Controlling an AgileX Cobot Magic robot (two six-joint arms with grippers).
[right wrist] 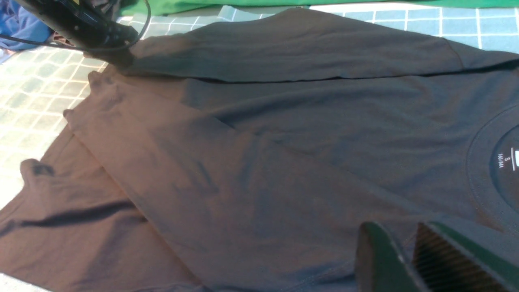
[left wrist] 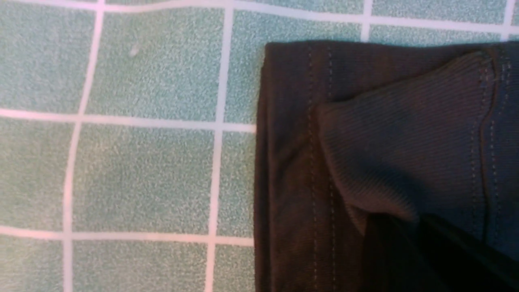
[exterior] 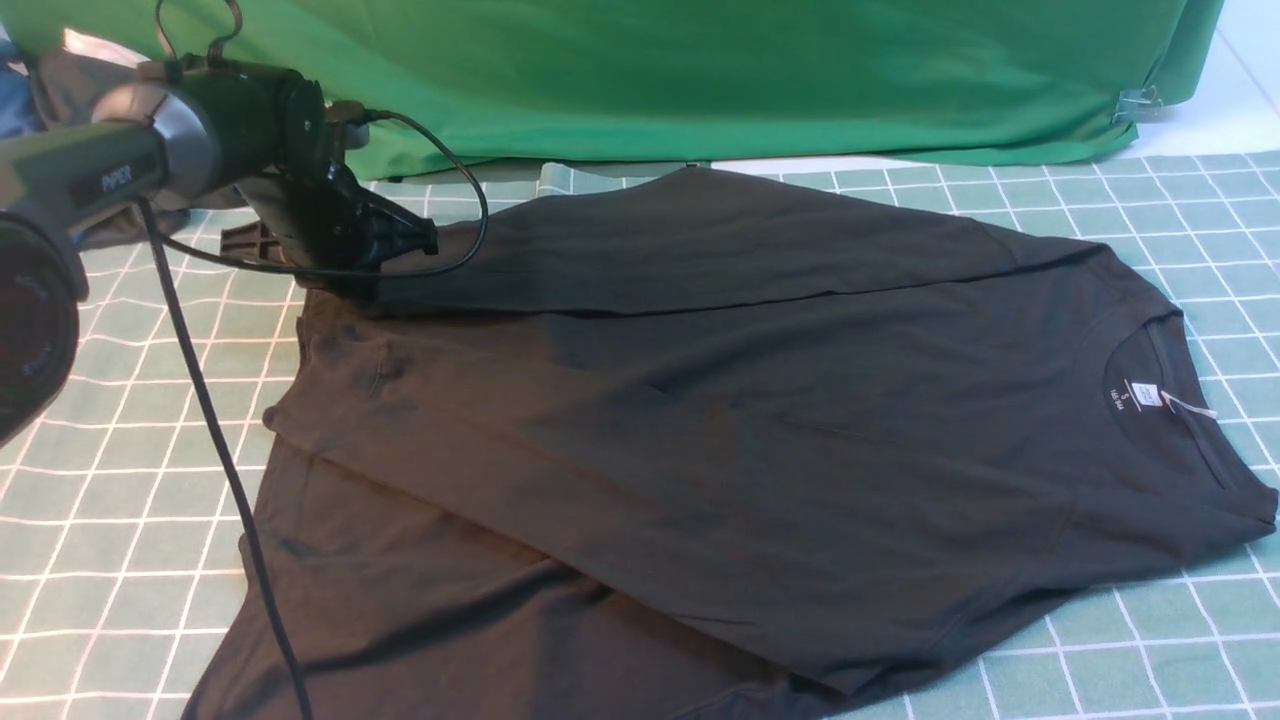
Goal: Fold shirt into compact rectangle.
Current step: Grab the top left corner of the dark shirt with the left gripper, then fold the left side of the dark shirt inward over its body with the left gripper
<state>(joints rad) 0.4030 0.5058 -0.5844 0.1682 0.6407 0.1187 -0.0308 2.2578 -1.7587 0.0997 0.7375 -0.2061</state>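
Left gripper (exterior: pixel 425 240): lowered over the far left part of the tabletop, jaws closed on the ribbed cuff (left wrist: pixel 405 142) of the black long-sleeved cotton shirt (exterior: pixel 750 420). The cuff rises in a peak toward the jaws, over a double-stitched hem (left wrist: pixel 300 182).

Right gripper (right wrist: pixel 399 243): outside the front view. Its wrist view shows 2 dark fingers (right wrist: pixel 377 263) a narrow gap apart, nothing between them, above the shirt near the collar. It is not in contact with the cloth.

Shirt: spread flat across the middle of the tabletop, on a green mat with white grid lines (exterior: pixel 100 480). The round neck with its white label (exterior: pixel 1145 395) points to the right edge, and the bottom hem lies toward the left edge and near left corner. 1 sleeve is folded across the body along the far side, its end at the left gripper.

Bright green cloth (exterior: pixel 750 80): draped along the far edge, just beyond the shirt.
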